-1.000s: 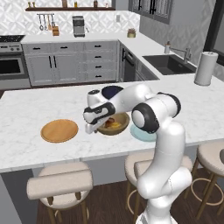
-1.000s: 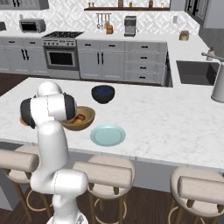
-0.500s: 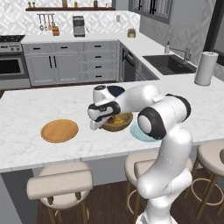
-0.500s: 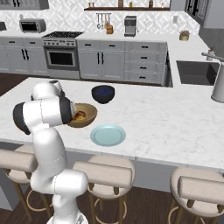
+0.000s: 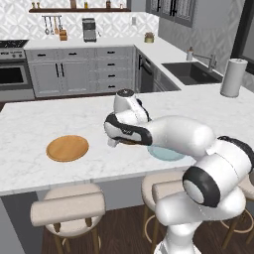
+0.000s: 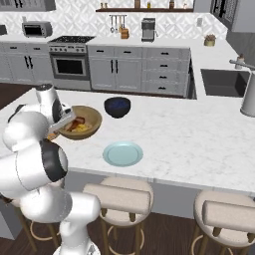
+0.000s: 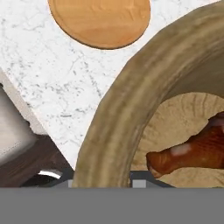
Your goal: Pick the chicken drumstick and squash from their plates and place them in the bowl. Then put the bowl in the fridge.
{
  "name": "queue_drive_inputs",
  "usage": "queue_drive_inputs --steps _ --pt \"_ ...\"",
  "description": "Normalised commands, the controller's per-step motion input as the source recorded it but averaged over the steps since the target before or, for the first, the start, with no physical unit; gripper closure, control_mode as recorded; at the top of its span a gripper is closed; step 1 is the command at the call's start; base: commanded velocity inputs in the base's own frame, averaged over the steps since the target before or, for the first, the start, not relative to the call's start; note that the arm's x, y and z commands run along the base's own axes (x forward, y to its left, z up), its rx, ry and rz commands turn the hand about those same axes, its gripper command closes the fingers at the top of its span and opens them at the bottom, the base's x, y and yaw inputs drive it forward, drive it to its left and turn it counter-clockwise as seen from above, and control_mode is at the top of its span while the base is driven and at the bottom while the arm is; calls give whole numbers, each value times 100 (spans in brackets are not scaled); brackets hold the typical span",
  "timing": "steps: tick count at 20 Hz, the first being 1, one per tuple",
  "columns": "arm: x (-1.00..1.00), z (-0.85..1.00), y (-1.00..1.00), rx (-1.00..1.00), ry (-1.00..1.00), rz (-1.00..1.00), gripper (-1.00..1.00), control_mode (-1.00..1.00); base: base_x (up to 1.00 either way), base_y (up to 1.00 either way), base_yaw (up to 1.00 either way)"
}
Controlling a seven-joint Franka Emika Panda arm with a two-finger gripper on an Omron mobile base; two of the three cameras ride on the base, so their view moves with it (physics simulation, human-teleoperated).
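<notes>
The fingers (image 7: 104, 183) are pinching the near rim of the wooden bowl (image 7: 131, 92), ready for carrying to the fridge. The chicken drumstick (image 7: 192, 153) and squash (image 6: 85, 128) are lying inside; the wood plate (image 5: 67, 148) and blue-green plate (image 6: 122, 153) are sitting bare on the bench (image 5: 44, 119).

Your white marble surface (image 6: 199, 134) lies below the lifted wooden bowl (image 6: 92, 117) at ten o'clock and carries a navy bowl (image 6: 117, 106) beside it, the blue-green plate (image 6: 123, 153) and the wood plate (image 5: 67, 148).
</notes>
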Motion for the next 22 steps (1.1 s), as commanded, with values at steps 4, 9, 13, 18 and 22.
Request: queue_drive_inputs --steps 4,9,13,18,22 --pt "-100 45 -35 3 -3 52 100 -100 0 0 0" --pt "-89 36 -44 -1 0 50 100 -100 0 0 0" --pt "-61 14 -50 -8 0 43 100 -100 0 0 0" --pt "-20 0 -72 -16 1 25 100 -100 0 0 0" --pt "1 0 -53 -16 0 18 100 -100 0 0 0"
